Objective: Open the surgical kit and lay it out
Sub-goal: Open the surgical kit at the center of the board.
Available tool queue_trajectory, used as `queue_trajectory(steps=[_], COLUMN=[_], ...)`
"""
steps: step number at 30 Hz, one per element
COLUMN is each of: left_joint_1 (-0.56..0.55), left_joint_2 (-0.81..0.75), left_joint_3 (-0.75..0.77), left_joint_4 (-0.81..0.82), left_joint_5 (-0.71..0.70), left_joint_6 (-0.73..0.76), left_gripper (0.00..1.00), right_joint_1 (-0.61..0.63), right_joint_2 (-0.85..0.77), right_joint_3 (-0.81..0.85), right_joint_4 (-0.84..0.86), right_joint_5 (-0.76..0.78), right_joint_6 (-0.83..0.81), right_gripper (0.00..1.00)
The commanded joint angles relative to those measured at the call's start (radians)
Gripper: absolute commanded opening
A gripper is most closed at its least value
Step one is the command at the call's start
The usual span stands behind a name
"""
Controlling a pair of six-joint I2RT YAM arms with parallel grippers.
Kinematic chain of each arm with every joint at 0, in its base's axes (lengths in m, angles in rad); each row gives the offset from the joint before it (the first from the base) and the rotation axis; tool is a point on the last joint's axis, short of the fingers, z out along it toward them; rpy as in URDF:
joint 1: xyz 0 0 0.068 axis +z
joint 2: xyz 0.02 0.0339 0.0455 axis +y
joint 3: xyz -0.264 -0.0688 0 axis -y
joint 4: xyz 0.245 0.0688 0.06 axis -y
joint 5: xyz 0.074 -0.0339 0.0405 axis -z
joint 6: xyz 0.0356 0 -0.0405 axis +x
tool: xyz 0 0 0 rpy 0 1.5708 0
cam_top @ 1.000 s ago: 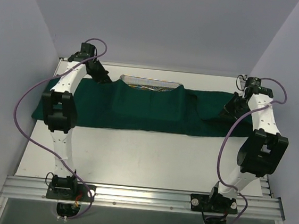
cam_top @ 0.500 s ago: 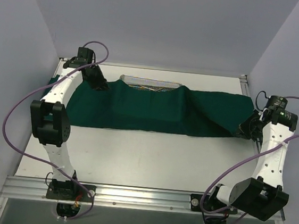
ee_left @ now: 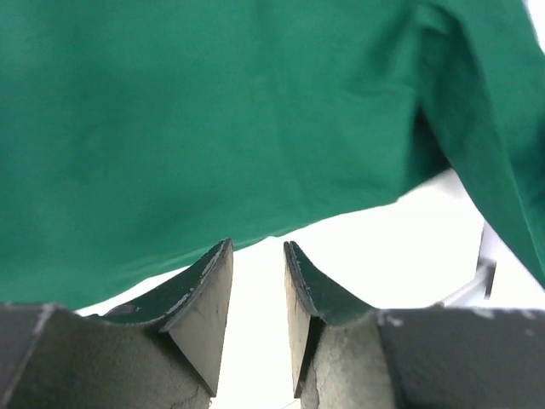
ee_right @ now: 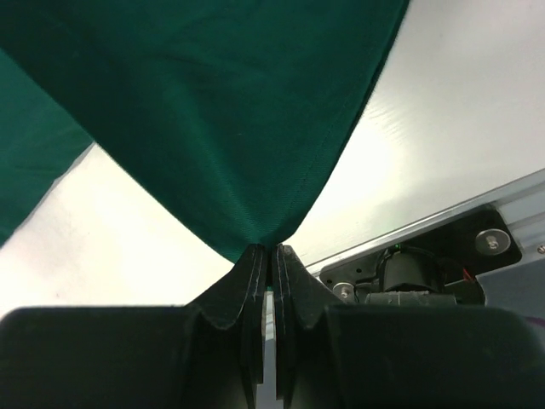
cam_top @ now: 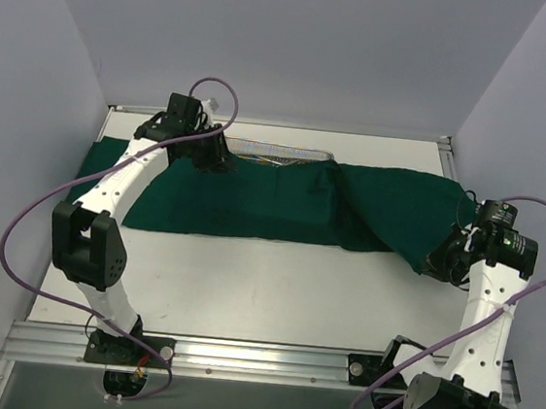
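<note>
We've just let the green drape (cam_top: 254, 203) go with our left end effector (ee_left: 257, 247), fingers now apart by the mesh tray (cam_top: 279, 150) at the back of the surface (cam_top: 264, 291), while our right end effector (ee_right: 272, 249) stays clamped on its stretched corner, so unwrapping's underway.

The cloth (cam_top: 254, 203) is a plain dark green, with no pattern; the tray (cam_top: 279, 150) is silver wire mesh. Table (cam_top: 273, 293) white, walls (cam_top: 300, 41) pale lilac-grey. Left arm (cam_top: 124, 181) and right arm (cam_top: 484, 315) are white with black joints, with a purple cable (cam_top: 0, 252)
</note>
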Motion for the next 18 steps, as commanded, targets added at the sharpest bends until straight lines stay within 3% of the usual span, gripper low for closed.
queue_trajectory(steps=[1,7,18], left_joint_1=[-0.026,-0.048,-0.100], left_joint_2=[-0.004,0.002,0.133], left_joint_3=[0.003,-0.033,0.032], left_joint_4=[0.147,0.303,0.380], left_joint_5=[0.166,0.237,0.261], left_joint_6=[0.118,0.130,-0.103], left_gripper=[0.39,0.41,0.43], right_joint_1=[0.031,0.115,0.313], right_joint_2=[-0.068,-0.160,-0.264], right_joint_3=[-0.006,0.056,0.097], right_joint_4=[-0.065,-0.068,-0.070], right_joint_5=[-0.064,-0.203,-0.155], right_joint_6=[-0.037,-0.079,-0.030], right_gripper=[0.00,0.00,0.00])
